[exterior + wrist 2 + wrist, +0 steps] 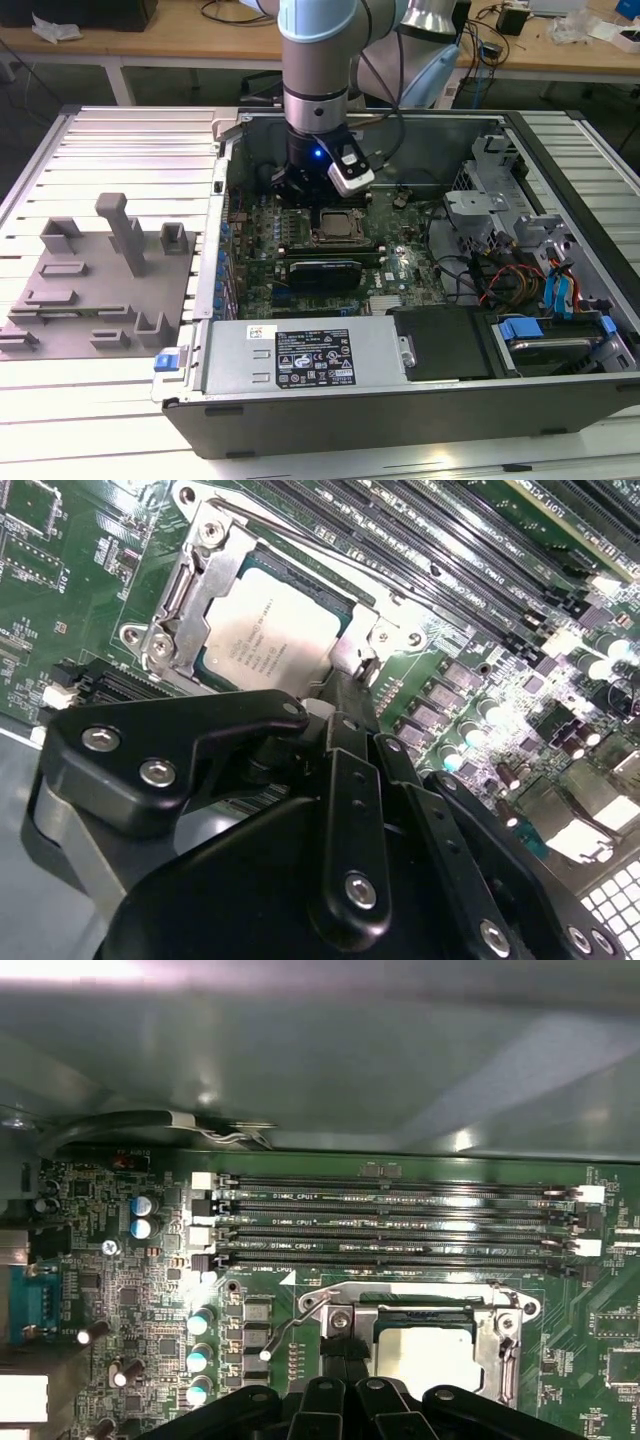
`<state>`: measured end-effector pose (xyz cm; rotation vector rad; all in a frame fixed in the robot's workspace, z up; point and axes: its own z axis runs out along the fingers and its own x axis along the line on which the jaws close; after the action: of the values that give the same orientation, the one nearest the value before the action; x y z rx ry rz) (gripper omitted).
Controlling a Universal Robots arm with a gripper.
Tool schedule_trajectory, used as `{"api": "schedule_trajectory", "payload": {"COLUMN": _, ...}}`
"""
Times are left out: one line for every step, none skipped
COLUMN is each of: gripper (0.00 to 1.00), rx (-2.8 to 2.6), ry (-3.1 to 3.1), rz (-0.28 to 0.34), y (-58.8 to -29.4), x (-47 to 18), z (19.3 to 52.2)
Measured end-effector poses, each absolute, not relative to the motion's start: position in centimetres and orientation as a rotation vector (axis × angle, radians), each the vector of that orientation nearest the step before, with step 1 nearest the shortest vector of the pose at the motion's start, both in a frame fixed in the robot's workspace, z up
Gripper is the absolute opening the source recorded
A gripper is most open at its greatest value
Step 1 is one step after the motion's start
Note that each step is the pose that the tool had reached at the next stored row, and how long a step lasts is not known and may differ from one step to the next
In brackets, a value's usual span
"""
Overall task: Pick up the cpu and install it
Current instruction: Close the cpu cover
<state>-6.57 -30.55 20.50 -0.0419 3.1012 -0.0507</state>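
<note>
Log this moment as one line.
cpu: lying in socket frame | gripper: shut, tips beside socket frame | contact: cannot tell

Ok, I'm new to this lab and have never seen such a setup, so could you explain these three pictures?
The pale blue machine is a robot arm reaching down into an open computer case that lies on a slatted metal table. The exterior view is taken from off the arm; both wrist views come from cameras riding on it, looking at the green motherboard. The black linkage in both wrist views is the pincer. Just past it, the cpu, a silvery square chip, lies in its socket, framed by a metal bracket, not in the pincer. The long slots beside it are for memory. Grey fixture blocks stand on the table at the exterior view's left.
</note>
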Motion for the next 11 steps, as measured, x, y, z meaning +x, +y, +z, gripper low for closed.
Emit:
{"api": "schedule_trajectory", "payload": {"gripper": 0.11, "rx": -0.042, "ry": 3.101, "rz": -0.051, "y": -30.5, "x": -6.6, "z": 20.5}}
{"api": "schedule_trajectory", "payload": {"gripper": 0.11, "rx": -0.042, "ry": 3.101, "rz": -0.050, "y": -30.6, "x": -6.6, "z": 20.5}}
{"api": "schedule_trajectory", "payload": {"gripper": 0.11, "rx": -0.042, "ry": 3.101, "rz": -0.051, "y": -30.6, "x": -6.6, "z": 20.6}}
{"api": "schedule_trajectory", "payload": {"gripper": 0.11, "rx": -0.042, "ry": 3.101, "rz": -0.051, "y": -30.6, "x": -6.6, "z": 20.7}}
{"api": "schedule_trajectory", "payload": {"gripper": 0.11, "rx": -0.042, "ry": 3.101, "rz": -0.051, "y": -30.6, "x": -6.6, "z": 20.9}}
{"api": "schedule_trajectory", "payload": {"gripper": 0.11, "rx": -0.042, "ry": 3.101, "rz": -0.051, "y": -30.6, "x": -6.6, "z": 21.0}}
{"api": "schedule_trajectory", "payload": {"gripper": 0.11, "rx": -0.042, "ry": 3.101, "rz": -0.051, "y": -30.6, "x": -6.6, "z": 21.2}}
{"api": "schedule_trajectory", "payload": {"gripper": 0.11, "rx": -0.042, "ry": 3.101, "rz": -0.051, "y": -30.6, "x": -6.6, "z": 21.4}}
{"api": "schedule_trajectory", "payload": {"gripper": 0.11, "rx": -0.042, "ry": 3.101, "rz": -0.051, "y": -30.6, "x": -6.6, "z": 21.6}}
{"api": "schedule_trajectory", "payload": {"gripper": 0.11, "rx": -0.042, "ry": 3.101, "rz": -0.051, "y": -30.5, "x": -6.6, "z": 22.0}}
{"api": "schedule_trajectory", "payload": {"gripper": 0.11, "rx": -0.042, "ry": 3.101, "rz": -0.052, "y": -30.6, "x": -6.6, "z": 22.3}}
